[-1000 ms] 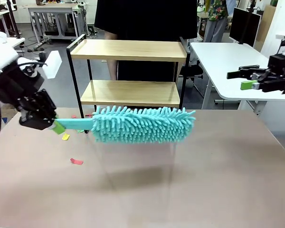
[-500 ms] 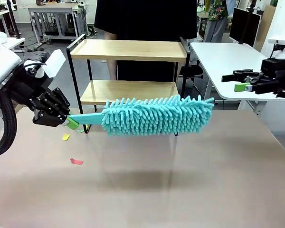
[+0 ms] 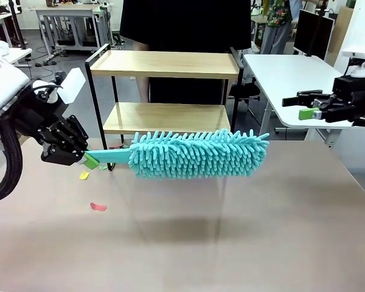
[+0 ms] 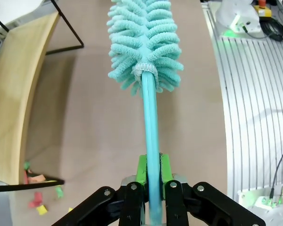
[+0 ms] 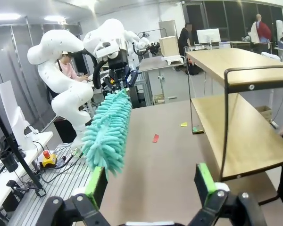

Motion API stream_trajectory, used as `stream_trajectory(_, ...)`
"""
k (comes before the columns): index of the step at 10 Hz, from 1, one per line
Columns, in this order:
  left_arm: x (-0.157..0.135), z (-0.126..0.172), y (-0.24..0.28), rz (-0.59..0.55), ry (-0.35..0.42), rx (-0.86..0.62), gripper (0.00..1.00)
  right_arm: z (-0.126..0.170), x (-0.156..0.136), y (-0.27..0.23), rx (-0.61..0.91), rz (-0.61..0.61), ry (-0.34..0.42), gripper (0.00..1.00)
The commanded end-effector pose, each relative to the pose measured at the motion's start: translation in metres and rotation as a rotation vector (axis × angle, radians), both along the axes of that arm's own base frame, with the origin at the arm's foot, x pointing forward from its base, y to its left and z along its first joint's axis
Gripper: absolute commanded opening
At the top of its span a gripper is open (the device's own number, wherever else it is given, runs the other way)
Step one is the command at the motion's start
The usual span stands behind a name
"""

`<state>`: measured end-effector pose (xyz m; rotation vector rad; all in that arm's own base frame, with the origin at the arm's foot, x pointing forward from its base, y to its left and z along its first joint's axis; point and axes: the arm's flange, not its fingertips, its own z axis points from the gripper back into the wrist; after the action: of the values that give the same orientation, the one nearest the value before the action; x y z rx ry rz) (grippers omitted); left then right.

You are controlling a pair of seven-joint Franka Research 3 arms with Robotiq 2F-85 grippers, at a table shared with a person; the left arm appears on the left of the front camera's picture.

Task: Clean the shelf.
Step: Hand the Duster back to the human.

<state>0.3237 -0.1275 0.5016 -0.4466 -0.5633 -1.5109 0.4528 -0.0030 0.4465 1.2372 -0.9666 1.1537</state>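
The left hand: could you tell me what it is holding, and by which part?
The left hand is shut on the teal duster, gripping the end of its handle.

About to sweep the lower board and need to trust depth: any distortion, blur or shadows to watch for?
Left wrist view: wide-angle bends the shelf board into a curve. Front view: sharp, with a soft duster shadow on the table. Right wrist view: the near shelf frame bows, and the background is brightly lit.
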Motion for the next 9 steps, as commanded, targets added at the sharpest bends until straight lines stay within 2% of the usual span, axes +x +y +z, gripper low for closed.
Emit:
stream_trajectory(1, 0.001, 0.002, 0.000, -0.007, 0.000, -0.029, 0.13, -0.012, -0.027, 0.020, -0.016, -0.019, 0.005, 1.00)
stream_trajectory(3, 0.001, 0.002, 0.000, -0.007, 0.000, -0.029, 0.13, -0.028, -0.049, 0.024, -0.042, -0.025, 0.023, 1.00)
stream_trajectory(5, 0.001, 0.002, 0.000, -0.007, 0.000, -0.029, 0.13, -0.043, -0.068, 0.034, -0.072, -0.085, -0.015, 1.00)
stream_trajectory(9, 0.001, 0.002, 0.000, -0.007, 0.000, -0.029, 0.13, -0.056, -0.076, 0.062, 0.003, -0.087, -0.027, 1.00)
